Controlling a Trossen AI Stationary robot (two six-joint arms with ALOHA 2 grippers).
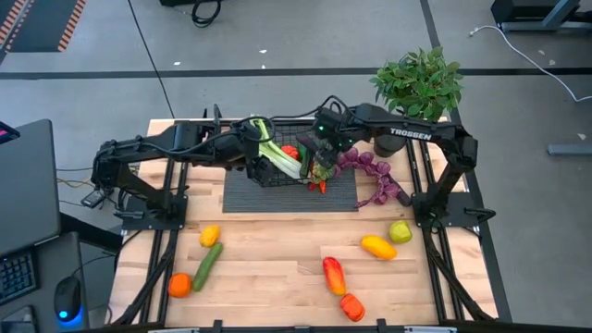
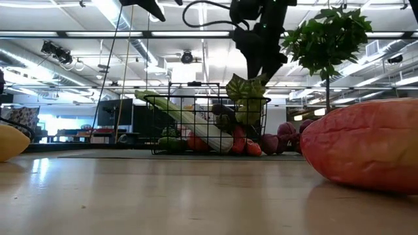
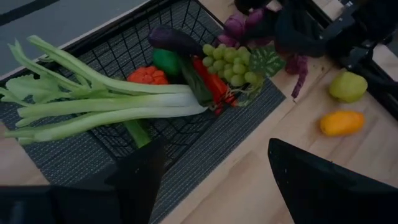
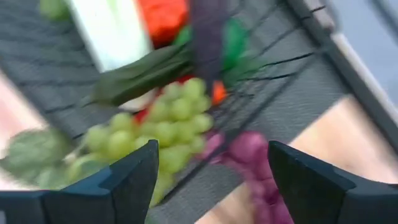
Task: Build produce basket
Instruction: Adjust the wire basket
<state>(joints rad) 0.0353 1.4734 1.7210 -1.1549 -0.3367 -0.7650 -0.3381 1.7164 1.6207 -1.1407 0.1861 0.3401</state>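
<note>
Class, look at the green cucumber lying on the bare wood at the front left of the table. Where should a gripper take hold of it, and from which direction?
Grip the cucumber at its middle, coming straight down from above. It lies flat and slanted on the table, so the fingers should close across its narrow width, square to its long axis. The orange sits at its lower end, so the middle probably gives more room.

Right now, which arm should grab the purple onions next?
Probably the right. The purple onions lie on the table just outside the basket, right beside the right gripper, which is open. The left gripper hangs over the basket's left end.
</note>
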